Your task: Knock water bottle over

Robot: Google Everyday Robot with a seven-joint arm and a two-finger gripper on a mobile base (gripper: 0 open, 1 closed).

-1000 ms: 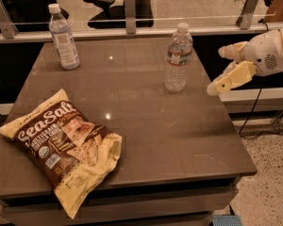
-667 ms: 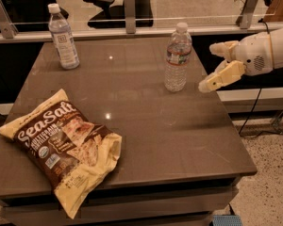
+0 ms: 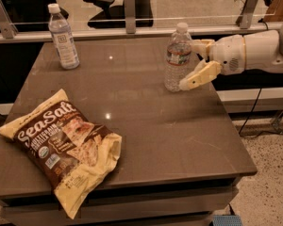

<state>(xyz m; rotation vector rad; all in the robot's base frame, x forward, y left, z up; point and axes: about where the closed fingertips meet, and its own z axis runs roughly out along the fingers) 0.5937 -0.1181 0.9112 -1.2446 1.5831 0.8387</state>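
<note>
The water bottle [image 3: 177, 58] is clear ribbed plastic with a white cap and a narrow red-and-white label band. It stands upright at the back right of the brown table [image 3: 179, 135]. My gripper [image 3: 189, 64] reaches in from the right edge, open, its cream fingers spread on the bottle's right side. The near finger [image 3: 201, 75] has its tip at the bottle's lower right side, touching or nearly so. The far finger [image 3: 201, 44] sits just behind the bottle's shoulder.
A smoother bottle with a pale label [image 3: 63, 43] stands at the back left. A brown and yellow SeaSalt chip bag [image 3: 66, 145] lies at the front left. A glass rail with metal posts [image 3: 129, 6] runs behind the table. The table's right edge drops to the floor.
My gripper has moved left across the table's right edge, from clear of the water bottle to right beside it. The bottle stays upright.
</note>
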